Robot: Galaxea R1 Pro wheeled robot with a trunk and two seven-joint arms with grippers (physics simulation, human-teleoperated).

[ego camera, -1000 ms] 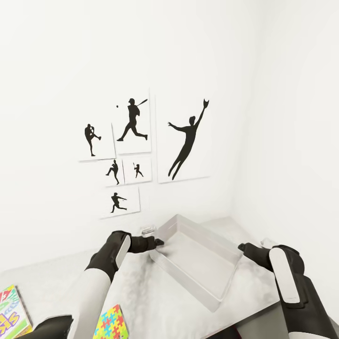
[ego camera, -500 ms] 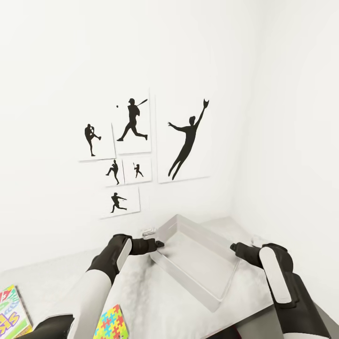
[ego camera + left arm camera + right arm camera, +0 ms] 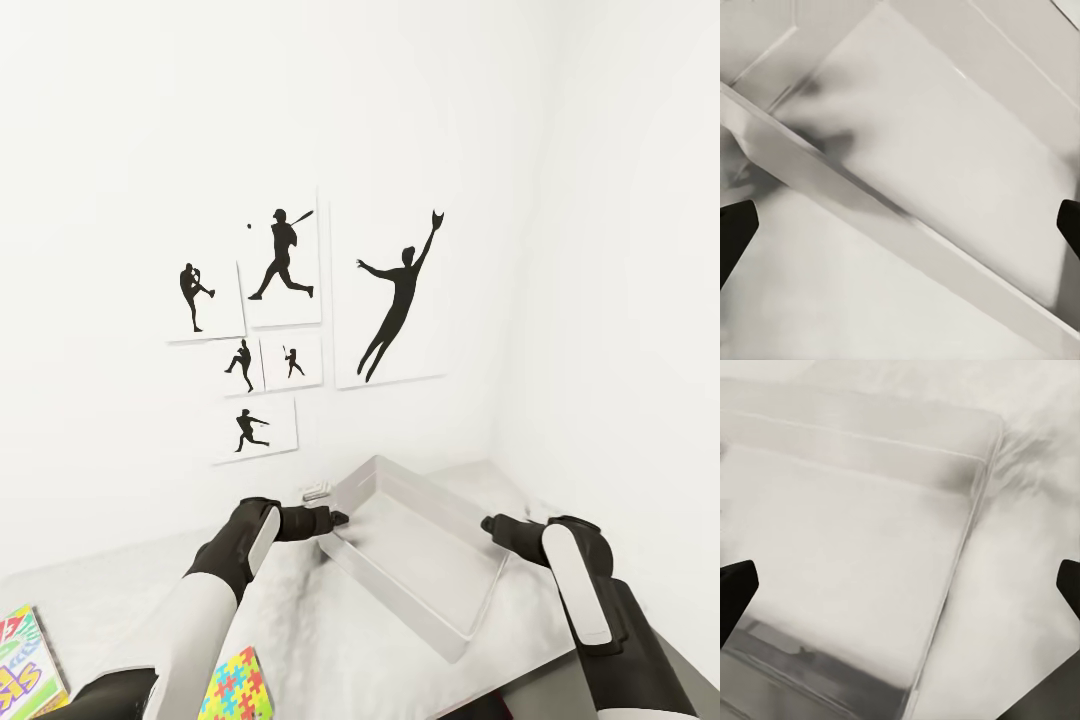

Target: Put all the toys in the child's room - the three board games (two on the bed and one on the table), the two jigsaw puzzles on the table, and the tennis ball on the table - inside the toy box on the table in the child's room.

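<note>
The light grey toy box [image 3: 395,590] stands askew on the table [image 3: 130,600], near the wall corner. My left gripper [image 3: 338,518] is open at the box's left rim, its fingers spread to either side of the rim [image 3: 870,210]. Open as well, my right gripper [image 3: 488,523] hovers by the right rim, looking down over the box's bare floor [image 3: 840,547]. A yellow-red-green board game [image 3: 25,665] lies at the table's near left. A jigsaw puzzle [image 3: 235,685] lies beside my left forearm, partly cut off by the picture's edge.
White walls close in behind and to the right of the table. Black sports-silhouette pictures [image 3: 290,320] hang above it. A small pale object [image 3: 315,490] sits against the wall, just behind the left gripper.
My right gripper has moved left, closer to the toy box's right rim. The left gripper and the box have stayed put.
</note>
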